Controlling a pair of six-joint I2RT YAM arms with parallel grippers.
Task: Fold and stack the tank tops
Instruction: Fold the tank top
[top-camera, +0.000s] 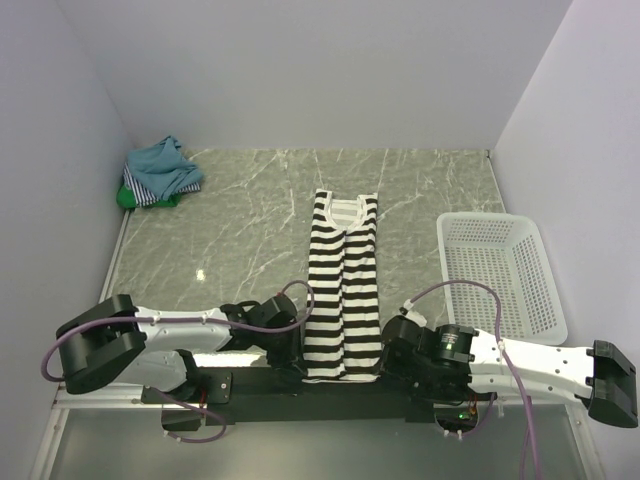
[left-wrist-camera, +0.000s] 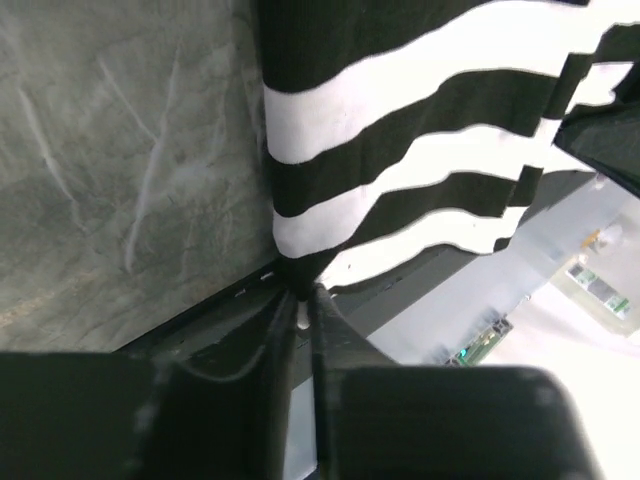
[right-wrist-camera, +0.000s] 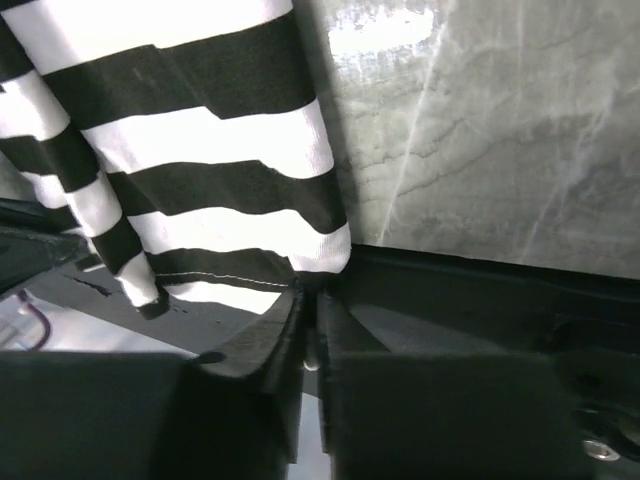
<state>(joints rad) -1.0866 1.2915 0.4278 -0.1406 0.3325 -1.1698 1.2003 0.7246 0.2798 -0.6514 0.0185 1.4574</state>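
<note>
So my left end effector (left-wrist-camera: 298, 302) and right end effector (right-wrist-camera: 312, 296) each pinch a hem corner of the striped tank top (top-camera: 342, 290), which lies flat ahead of them on the surface (top-camera: 230, 240). I'd lift both evenly, keep the hem taut, and fold toward the straps.

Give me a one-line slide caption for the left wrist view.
Left gripper pinches a bottom corner of the black-and-white striped tank top at the near edge of the marbled table.

No legible text or numbers anywhere, striped tank top (top-camera: 341, 290) and basket (top-camera: 497, 275) unmarked
</note>
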